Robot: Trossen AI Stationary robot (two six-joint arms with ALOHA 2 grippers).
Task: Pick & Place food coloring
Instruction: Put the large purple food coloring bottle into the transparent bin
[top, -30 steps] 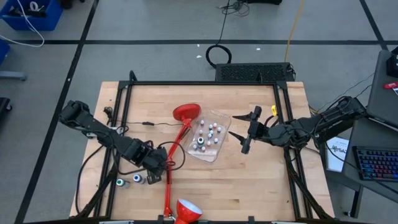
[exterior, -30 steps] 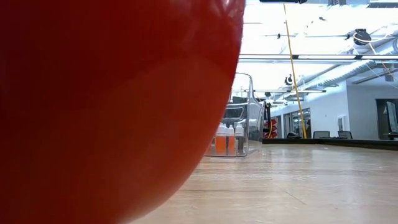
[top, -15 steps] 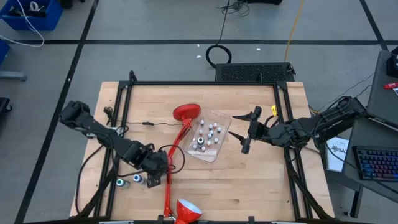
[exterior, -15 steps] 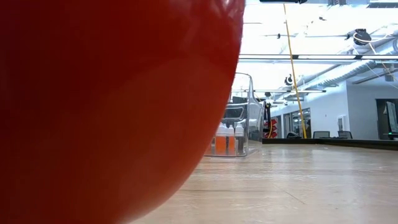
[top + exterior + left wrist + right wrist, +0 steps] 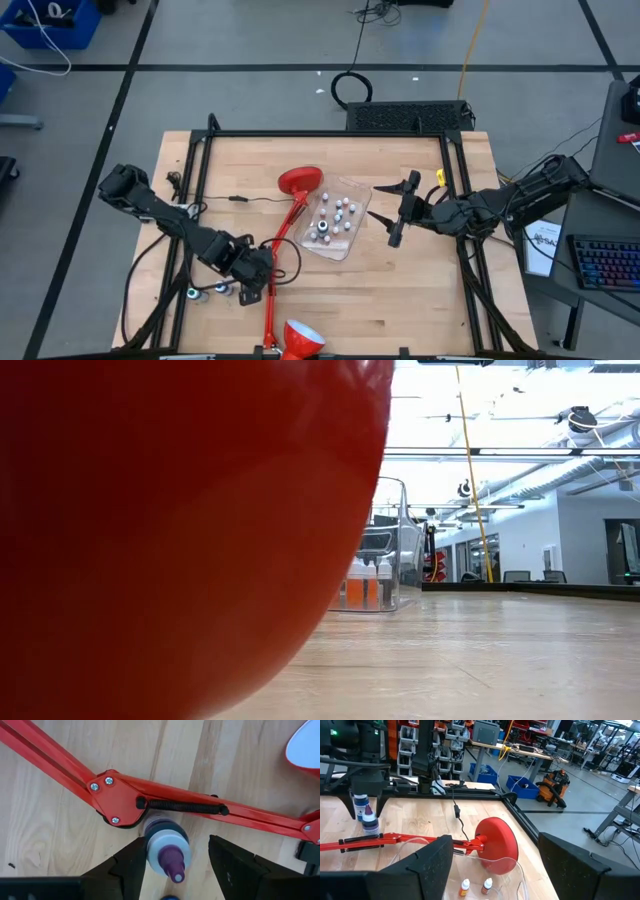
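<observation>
Now close the left fingers: your left gripper (image 5: 175, 865), lower left of the high view, stands spread around a round dark bottle (image 5: 167, 851) with a slick pale cap, touching the glossy red lamp arm (image 5: 180, 805). Your right gripper (image 5: 385, 214) waits spread beside the clear tub (image 5: 335, 232)

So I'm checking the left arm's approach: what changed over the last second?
The left gripper moved toward the table's near edge, down over the bottles beside the red lamp arm; a purple-tipped bottle stands between its open fingers, not visibly clamped. The right gripper, tub and lamp stayed put.
</observation>
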